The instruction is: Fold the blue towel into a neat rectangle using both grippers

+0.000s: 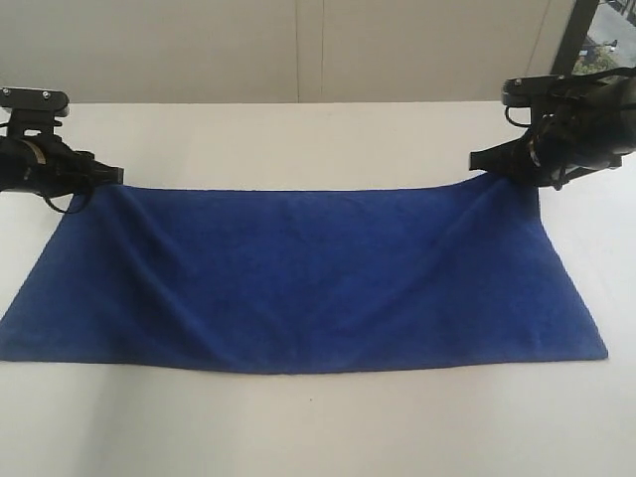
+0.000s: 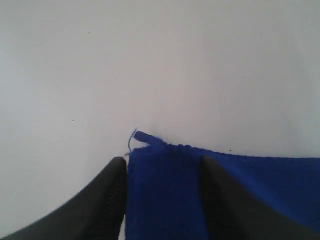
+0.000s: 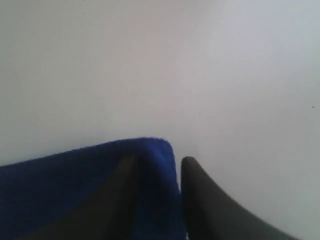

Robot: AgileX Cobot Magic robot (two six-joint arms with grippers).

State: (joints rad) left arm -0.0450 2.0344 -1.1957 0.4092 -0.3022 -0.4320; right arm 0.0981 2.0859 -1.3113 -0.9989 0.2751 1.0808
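A blue towel [image 1: 298,278] lies spread across the middle of the exterior view on a white table [image 1: 298,427]. Its long lower edge rests flat on the table and runs from the left border of the frame almost to the right border. Its upper edge is shorter in the picture and stretches straight between my two tools.

My left tool [image 1: 107,175] sits at the left of the frame and is open at the towel's upper left corner. My right tool [image 1: 485,159] sits at the upper right and is partly open at the upper right corner, a little higher in the frame than the left one. Soft creases run from each upper corner down into the cloth, and the middle of the towel sags slightly.

In the left wrist view, the towel corner fills the gap between my two dark fingers [image 2: 107,200], which stand open on either side of it. A small loose thread [image 2: 134,136] sticks out at the tip of the corner.

In the right wrist view, the rounded towel corner sits between narrowly set fingers [image 3: 205,205]. The cloth partly covers one finger, which is blurred.
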